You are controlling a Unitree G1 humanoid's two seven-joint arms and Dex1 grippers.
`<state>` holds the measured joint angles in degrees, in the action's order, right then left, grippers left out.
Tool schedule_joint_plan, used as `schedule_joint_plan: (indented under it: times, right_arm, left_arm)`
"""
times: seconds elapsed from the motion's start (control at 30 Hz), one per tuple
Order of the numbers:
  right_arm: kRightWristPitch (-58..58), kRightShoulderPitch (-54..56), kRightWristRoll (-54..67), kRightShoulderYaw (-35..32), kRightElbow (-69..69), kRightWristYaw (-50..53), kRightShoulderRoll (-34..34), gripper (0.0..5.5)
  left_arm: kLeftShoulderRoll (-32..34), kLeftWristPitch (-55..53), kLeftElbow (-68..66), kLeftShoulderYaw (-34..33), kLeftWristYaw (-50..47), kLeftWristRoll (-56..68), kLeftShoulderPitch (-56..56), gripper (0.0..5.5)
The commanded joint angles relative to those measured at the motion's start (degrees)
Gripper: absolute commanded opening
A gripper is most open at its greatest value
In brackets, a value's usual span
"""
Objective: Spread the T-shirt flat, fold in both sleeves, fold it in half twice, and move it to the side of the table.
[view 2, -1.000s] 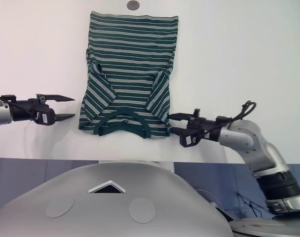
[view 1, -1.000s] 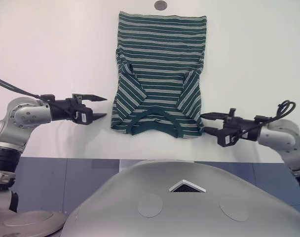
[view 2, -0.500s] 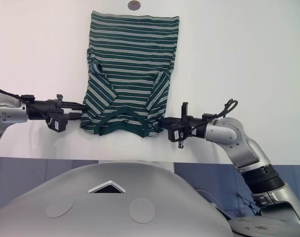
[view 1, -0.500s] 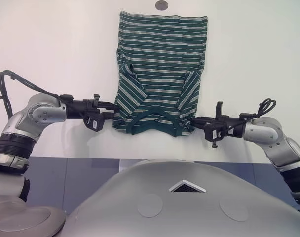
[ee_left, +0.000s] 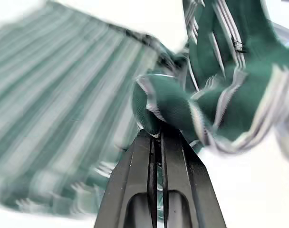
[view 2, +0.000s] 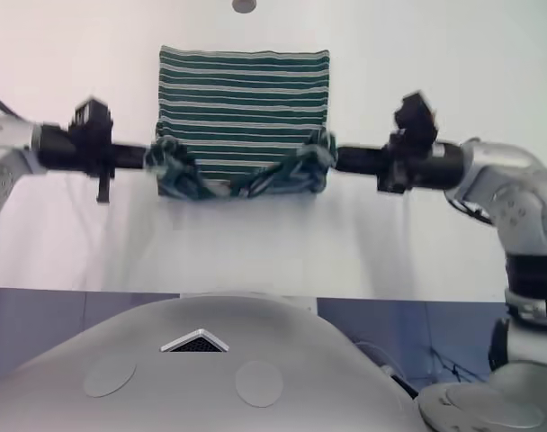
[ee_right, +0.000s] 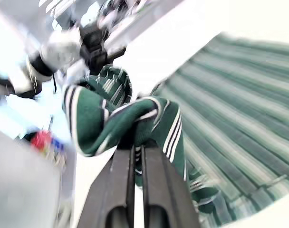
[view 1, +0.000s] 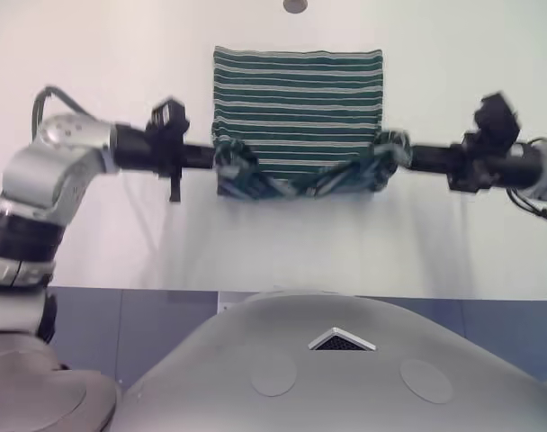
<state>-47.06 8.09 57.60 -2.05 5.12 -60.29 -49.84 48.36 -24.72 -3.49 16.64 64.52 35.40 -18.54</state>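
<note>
**Item:** T-shirt (view 1: pixel 297 99), dark green with thin pale stripes.

**Location:** on the white table (view 1: pixel 94 243), at the middle and toward the far side.

**Condition:** the far part lies flat, with a straight far hem and square far corners. The near edge is gathered and held up off the table at both near corners. The cloth bunches at each corner and sags in a shallow curve between them. Finer detail along the raised edge is blurred.

**Left hand** (view 1: pixel 221 158): at the near left corner of the shirt, with the arm reaching in level from the left. Its two dark fingers (ee_left: pixel 135 180) are pressed almost together. They pinch a rolled fold of striped fabric at their tips, and the flat panel of the shirt spreads out beyond.

**Right hand** (view 1: pixel 392 160): at the near right corner, with the arm reaching in level from the right. Its fingers (ee_right: pixel 156 185) are likewise pressed together, and a thick fold of the fabric is pinched between the tips.

**Also on the table:** a small round grey disc (view 1: pixel 294 5) at the far edge, just beyond the shirt's far hem and not touching it.
</note>
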Motion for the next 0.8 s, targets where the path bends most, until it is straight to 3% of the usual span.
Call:
schedule_joint_plan:
  times: [0.03, 0.2, 0.27, 0.4, 0.5, 0.57, 0.7, 0.8]
  right_arm:
    - [0.45, 14.57, -7.8, 3.97, -12.94, 5.42, 8.9, 0.0]
    - [12.31, 30.16, -26.59, 11.58, -40.52, 9.1, 20.74, 0.0]
    - [16.18, 32.33, -31.43, 11.8, -48.14, 9.36, 22.07, 0.52]
    - [21.33, 36.33, -35.28, 6.96, -60.23, 14.92, 24.68, 1.3]
    - [25.38, 38.85, -34.71, -0.36, -66.35, 24.06, 26.28, 1.3]
    - [28.11, 38.17, -35.7, -1.19, -63.72, 22.45, 27.12, 1.3]
    - [30.96, 34.3, -40.64, 4.62, -54.18, 13.95, 28.48, 0.75]
    - [34.3, 35.25, -47.01, 8.82, -57.59, 14.44, 30.04, 0.12]
  left_arm:
    - [-7.14, 0.04, -14.09, -1.97, -6.11, -6.65, -8.14, 0.03]
    - [-18.09, 5.31, -34.94, -7.92, -16.67, -11.98, -17.99, 0.03]
    - [-21.6, 7.11, -40.67, -9.24, -18.24, -13.5, -20.79, 0.0]
    - [-25.9, 11.28, -49.92, -11.28, -23.95, -17.75, -23.82, 0.72]
    - [-26.79, 16.4, -56.69, -11.48, -35.24, -23.92, -25.17, 0.72]
    - [-27.07, 21.39, -57.14, -12.88, -38.03, -25.42, -24.71, 0.72]
    - [-27.87, 27.12, -52.02, -16.58, -32.02, -22.96, -23.2, 0.53]
    - [-28.46, 18.88, -34.07, -11.06, -15.82, -19.02, -16.07, 0.01]
